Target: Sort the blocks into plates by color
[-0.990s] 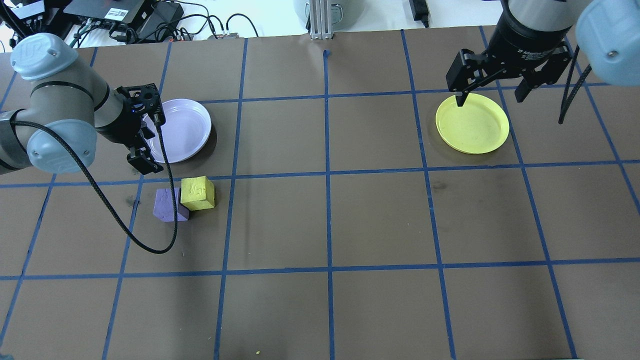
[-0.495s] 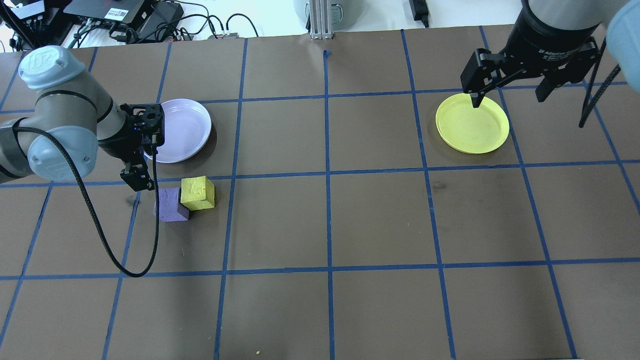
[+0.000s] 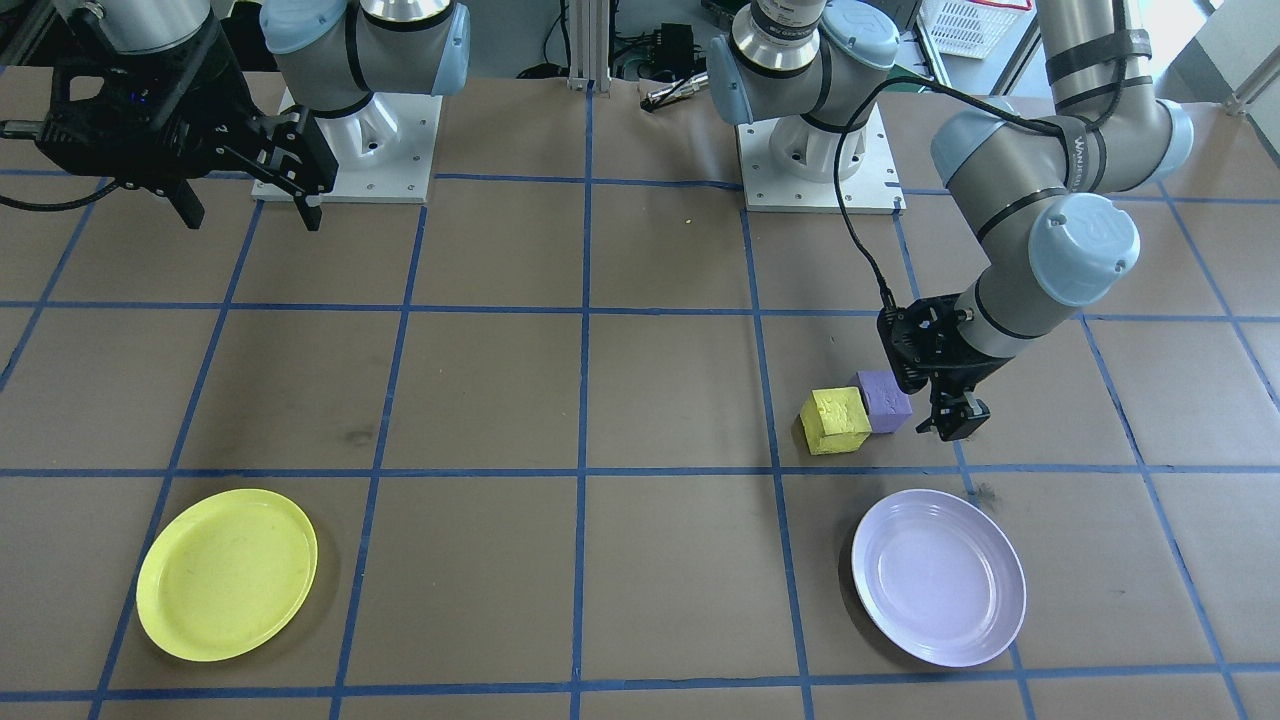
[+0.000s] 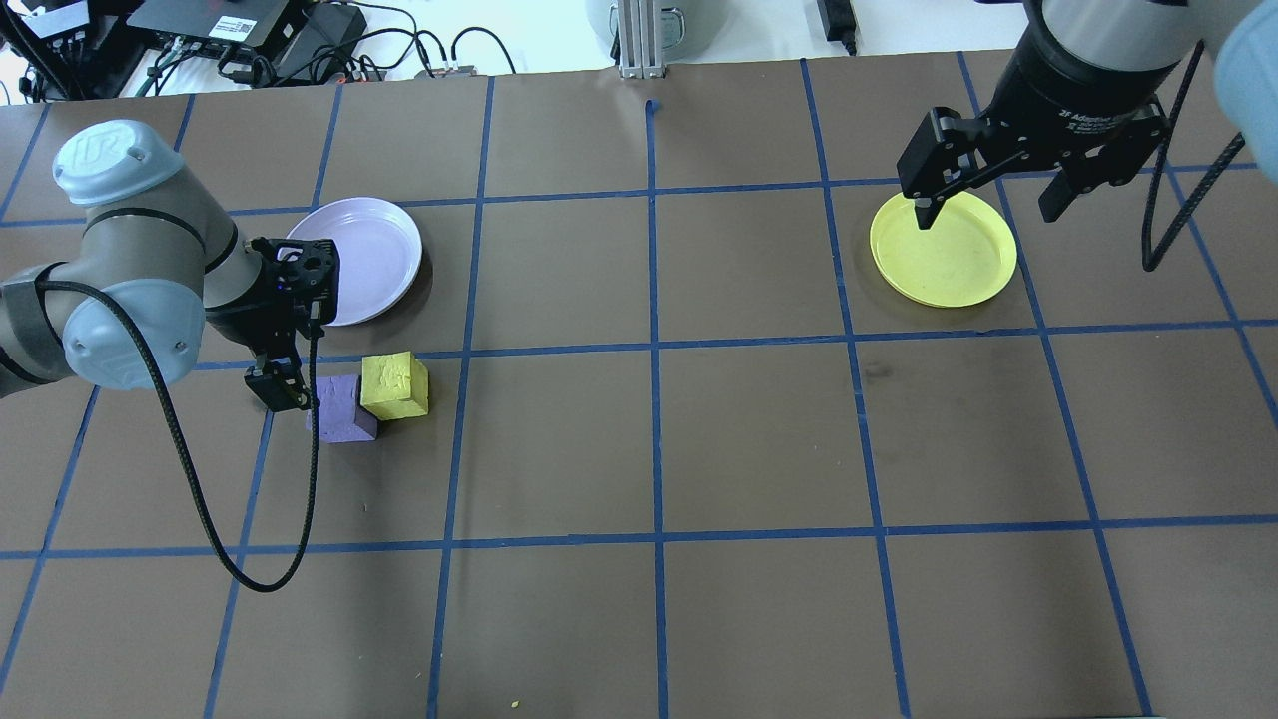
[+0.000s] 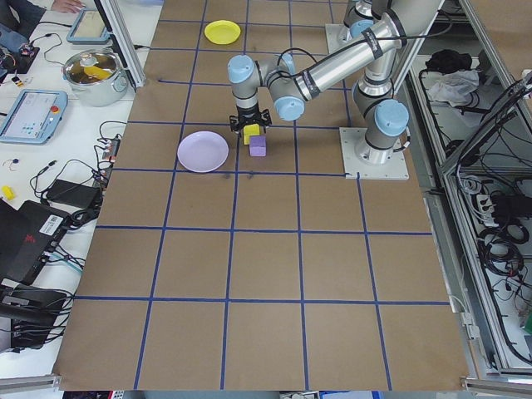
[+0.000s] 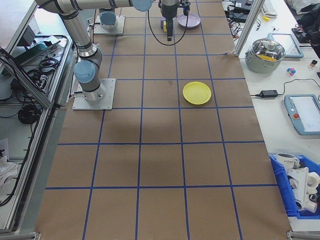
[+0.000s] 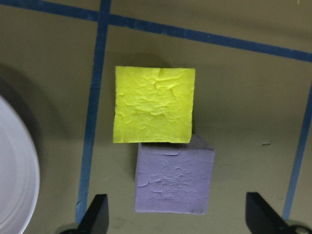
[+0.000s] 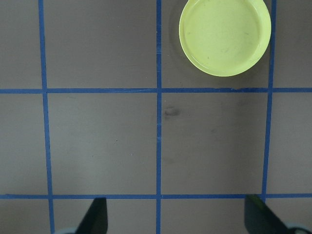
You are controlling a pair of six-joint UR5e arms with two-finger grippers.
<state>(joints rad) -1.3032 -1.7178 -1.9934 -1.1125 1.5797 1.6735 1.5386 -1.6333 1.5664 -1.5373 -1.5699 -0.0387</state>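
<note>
Your left gripper hangs wide open, empty, over the purple block. It looks light, rough foam, touching the yellow block: pinch its 2 free sides.

Overhead and front cameras face each other across the table; end cameras look lengthwise; wrist cameras look straight down.

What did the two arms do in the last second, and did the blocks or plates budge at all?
The left gripper slid off the lavender plate toward the robot and is now open beside the purple block. The right gripper, open and empty, wandered slightly above bare table on the robot's side of the yellow plate. Nothing was grasped. The purple block, the yellow block and both plates stayed put.
</note>
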